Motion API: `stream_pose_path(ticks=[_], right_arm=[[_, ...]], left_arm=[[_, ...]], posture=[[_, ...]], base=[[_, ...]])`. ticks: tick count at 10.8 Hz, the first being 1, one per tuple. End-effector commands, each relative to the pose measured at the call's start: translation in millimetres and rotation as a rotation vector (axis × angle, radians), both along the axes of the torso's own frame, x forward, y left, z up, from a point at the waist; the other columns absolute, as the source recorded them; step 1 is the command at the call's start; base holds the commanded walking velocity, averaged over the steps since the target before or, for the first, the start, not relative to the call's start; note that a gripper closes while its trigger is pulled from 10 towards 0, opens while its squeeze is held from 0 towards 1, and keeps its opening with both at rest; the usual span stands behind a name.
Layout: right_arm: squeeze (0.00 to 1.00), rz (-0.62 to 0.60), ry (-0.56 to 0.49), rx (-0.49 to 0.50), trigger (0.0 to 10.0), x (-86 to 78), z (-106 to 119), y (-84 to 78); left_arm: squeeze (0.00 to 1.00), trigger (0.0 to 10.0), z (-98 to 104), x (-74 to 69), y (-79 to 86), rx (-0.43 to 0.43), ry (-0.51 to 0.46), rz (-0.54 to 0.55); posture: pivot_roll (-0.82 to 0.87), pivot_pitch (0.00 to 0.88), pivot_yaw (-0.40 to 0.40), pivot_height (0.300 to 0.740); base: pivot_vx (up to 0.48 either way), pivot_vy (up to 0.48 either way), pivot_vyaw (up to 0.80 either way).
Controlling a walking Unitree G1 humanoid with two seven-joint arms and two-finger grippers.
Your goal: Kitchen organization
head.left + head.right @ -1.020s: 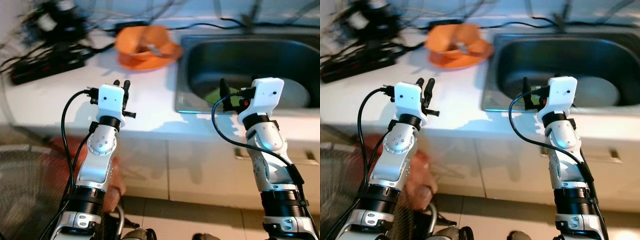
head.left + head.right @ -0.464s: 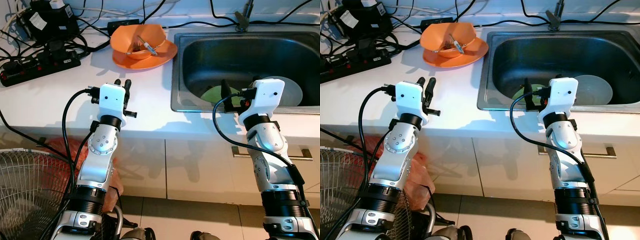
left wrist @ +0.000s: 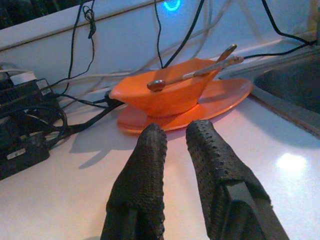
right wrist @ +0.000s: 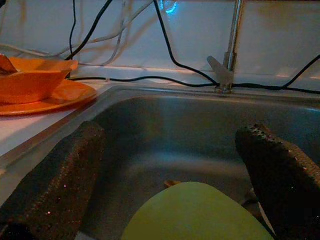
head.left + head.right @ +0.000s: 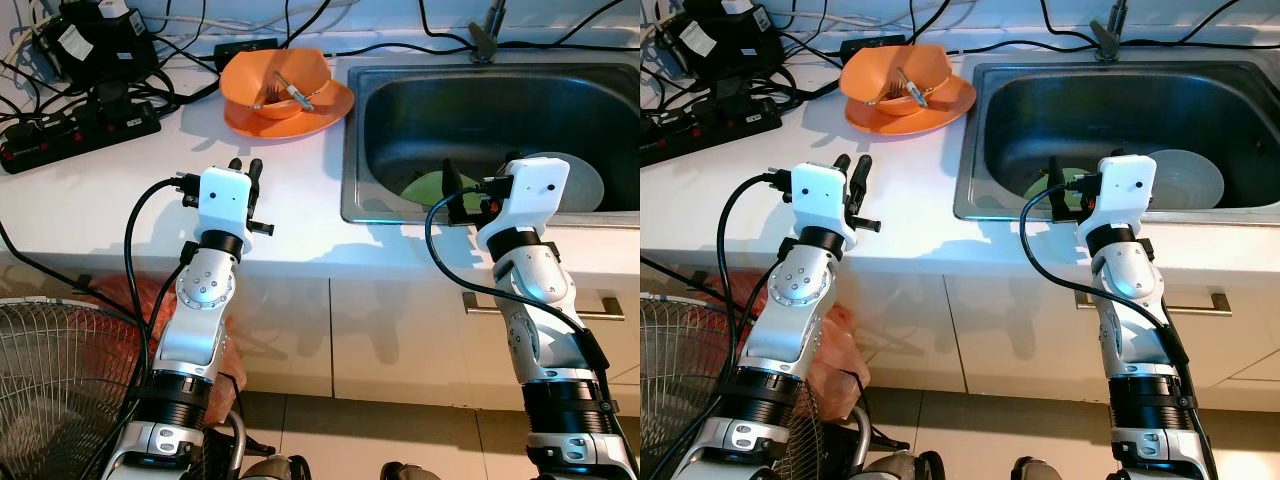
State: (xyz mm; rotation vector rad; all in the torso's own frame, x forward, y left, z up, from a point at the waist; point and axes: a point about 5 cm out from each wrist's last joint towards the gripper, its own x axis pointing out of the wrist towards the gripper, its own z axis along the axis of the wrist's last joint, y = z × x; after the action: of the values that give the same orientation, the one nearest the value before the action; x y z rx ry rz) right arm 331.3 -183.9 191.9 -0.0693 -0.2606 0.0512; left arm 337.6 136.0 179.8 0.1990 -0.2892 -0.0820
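An orange bowl [image 5: 277, 80] holding a spoon [image 3: 157, 85] and another utensil sits on an orange plate [image 5: 335, 103] at the back of the white counter, beside the steel sink [image 5: 400, 110]. In the sink lie a green plate [image 5: 425, 187] and a pale grey plate [image 5: 588, 180]. My left gripper [image 5: 245, 168] hovers over the counter in front of the bowl, fingers [image 3: 147, 150] slightly apart and empty. My right gripper [image 4: 170, 185] is held above the sink's front edge, open wide, with the green plate [image 4: 200, 212] just below and ahead.
A black power strip [image 5: 80, 125], an adapter [image 5: 95, 35] and tangled cables crowd the counter's back left. The faucet [image 5: 485, 25] stands behind the sink. Below are cabinet fronts with a drawer handle [image 5: 600, 300], a wire fan guard [image 5: 50, 390] and a reddish bag [image 5: 140, 300].
The picture from one second ago is blurred and shifted by camera motion, and the view has since steadied. Both arms and grippers keep the same pose.
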Motion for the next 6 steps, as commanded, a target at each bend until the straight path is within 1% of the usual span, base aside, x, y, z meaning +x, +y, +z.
stream_pose_path(ticks=[1, 4, 6], right_arm=[[0.0, 0.006, -0.013, -0.004, 10.0, 0.6, 2.5, 2.9], [0.0, 0.005, -0.012, -0.005, 10.0, 0.9, 2.2, 3.1], [0.0, 0.004, -0.01, -0.004, 10.0, 0.7, 1.6, 3.3]], left_arm=[[0.0, 10.0, -0.7, 0.9, 2.5, 0.009, 0.006, 0.012], [0.0, 10.0, -0.8, 1.3, 3.3, 0.015, 0.007, 0.019], [0.0, 10.0, -1.5, 1.2, 4.1, 0.016, 0.008, 0.022]], posture=[[0.0, 0.099, 0.089, 0.74], [0.01, 0.1, 0.089, 0.74], [0.0, 0.099, 0.09, 0.74]], base=[[0.0, 0.0, 0.0], [0.272, 0.0, 0.0], [0.326, 0.0, 0.0]])
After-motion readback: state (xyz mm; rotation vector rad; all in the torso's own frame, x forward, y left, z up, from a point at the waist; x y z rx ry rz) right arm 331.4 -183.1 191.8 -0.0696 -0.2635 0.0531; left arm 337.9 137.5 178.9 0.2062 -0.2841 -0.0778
